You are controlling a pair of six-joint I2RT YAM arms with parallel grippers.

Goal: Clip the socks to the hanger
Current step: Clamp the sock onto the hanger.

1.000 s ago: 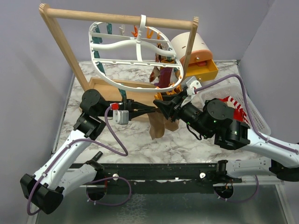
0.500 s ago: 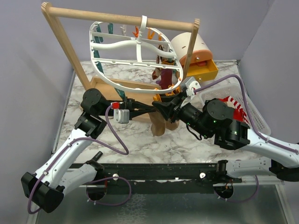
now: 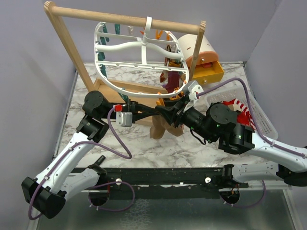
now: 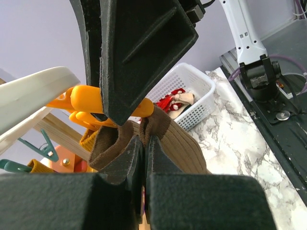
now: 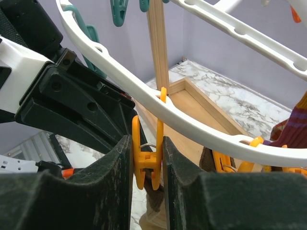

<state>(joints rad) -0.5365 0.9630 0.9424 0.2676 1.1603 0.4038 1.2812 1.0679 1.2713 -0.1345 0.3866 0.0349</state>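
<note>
Since 1 s ago: hanger [image 3: 143, 45] has tipped, its near rim now a bit lower and closer to the near edge. The tan-brown sock [image 3: 160, 129] has come up slightly and its toe has drifted left. Both claws have barely moved.

Status, left gripper [image 3: 157, 111]: pressed together on the sock's cuff. Left wrist view shows brown ribbed fabric caught in the slit between the fingers [image 4: 96, 201], the rest bulging out past them.

Status, right gripper [image 3: 167, 107]: squeezing an orange clip [image 5: 146, 167] from both sides. The clip hangs upright off the hanger's near rim with its handles between the fingers. The cuff sits right under that clip; can't tell whether it's actually inside the clip's jaws.

Both claws meet tip to tip around mid-desk, under the near rim. The sock hangs down from there, toe low by the marble desk [image 3: 120, 143]; contact unclear.

The hanger hooks over the top bar of the wooden rack [image 3: 120, 18], which stands along the far edge, and the ring is tilted. A maroon sock [image 3: 171, 79] hangs at its right side. A red-and-white striped sock [image 3: 240, 108] lies in the white basket [image 3: 264, 122] at the right edge. Teal clips [image 5: 118, 12] dangle from the rim further along.
</note>
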